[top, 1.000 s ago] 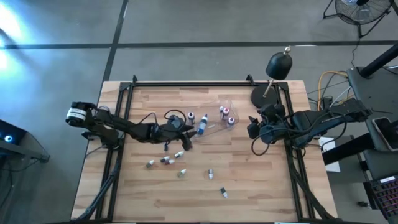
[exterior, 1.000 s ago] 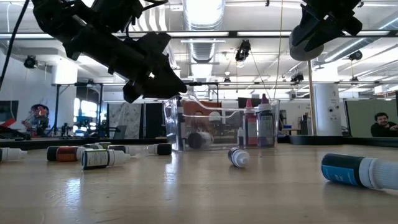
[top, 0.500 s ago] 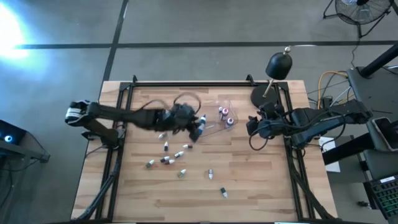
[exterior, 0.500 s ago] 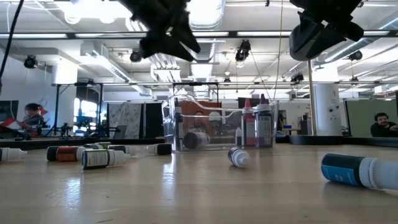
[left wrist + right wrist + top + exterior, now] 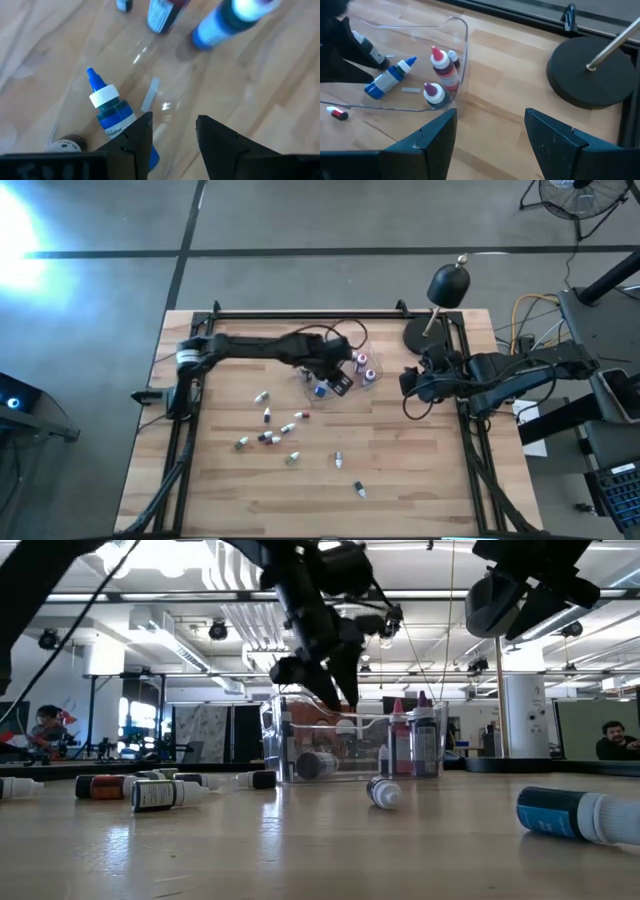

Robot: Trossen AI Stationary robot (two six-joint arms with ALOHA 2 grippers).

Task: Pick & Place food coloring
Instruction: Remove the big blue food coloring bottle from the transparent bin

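The food coloring bottles are tiny droppers. Several lie scattered on the wooden table (image 5: 270,425), and they show as a row in the low view (image 5: 150,790). Others are inside the clear tub (image 5: 350,365): two red-capped ones stand upright (image 5: 440,75) and a blue one lies on its side (image 5: 112,112). My left gripper (image 5: 338,380) hangs over the tub, pointing down, open (image 5: 172,132), with the blue bottle beside one finger and nothing between the fingers. My right gripper (image 5: 408,383) waits open at the table's right side (image 5: 490,135).
A black round lamp base (image 5: 420,335) with a slanted rod and a black head (image 5: 448,285) stands at the far right corner, close to the tub. One bottle lies near the camera (image 5: 575,815), another in front of the tub (image 5: 383,792). A black frame rims the table.
My left gripper has travelled from the left-middle of the table toward the right. It stayed at about the same height as it moved over the clear tub, where it now points down. My right arm has kept still.
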